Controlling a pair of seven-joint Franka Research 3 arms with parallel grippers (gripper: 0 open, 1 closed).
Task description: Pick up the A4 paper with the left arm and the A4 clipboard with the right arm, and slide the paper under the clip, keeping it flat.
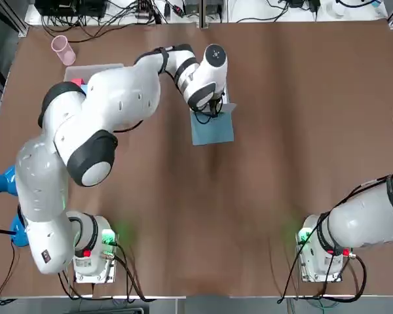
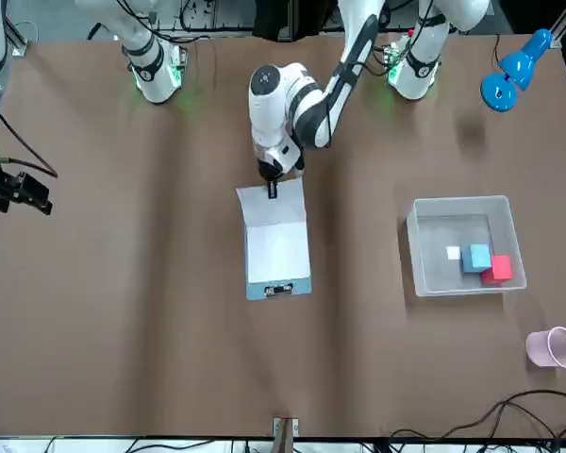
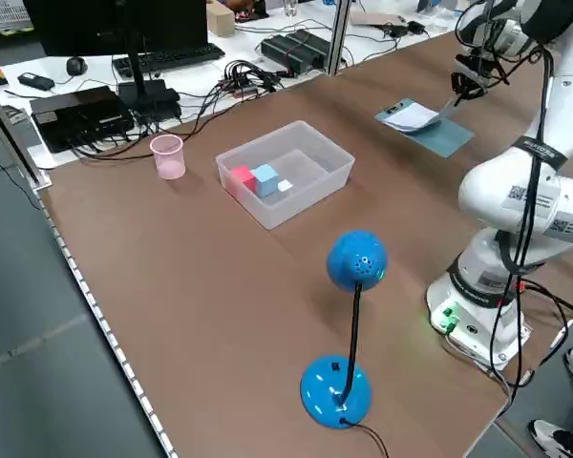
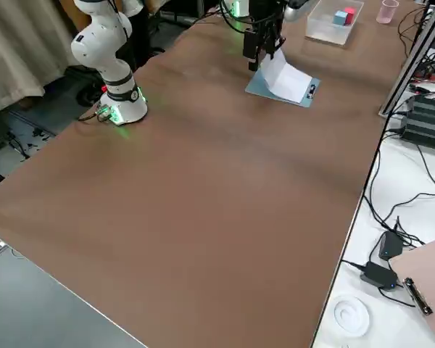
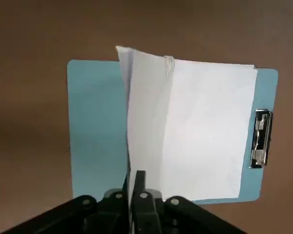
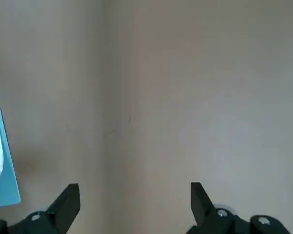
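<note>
A4 clipboard [image 2: 278,247]: lying flat on the table [image 2: 123,311], serving as the landmark, not lifted.

A4 paper [image 5: 195,131]: resting on the clipboard, its far edge sitting near the clip [image 5: 261,139]; whether it is tucked under is unclear. Its near edge is rising off the board, bowed rather than flat.

Left gripper [image 5: 136,187]: hanging over the clipboard's clipless end, fingers pinching fully closed on that raised paper edge.

Right gripper [image 6: 134,195]: idling well apart from the clipboard, fingers spread wide, gripping nothing.

Progress, judged: paper gripped by its near edge; clipboard pickup and confirmed flat insertion are remaining.
</note>
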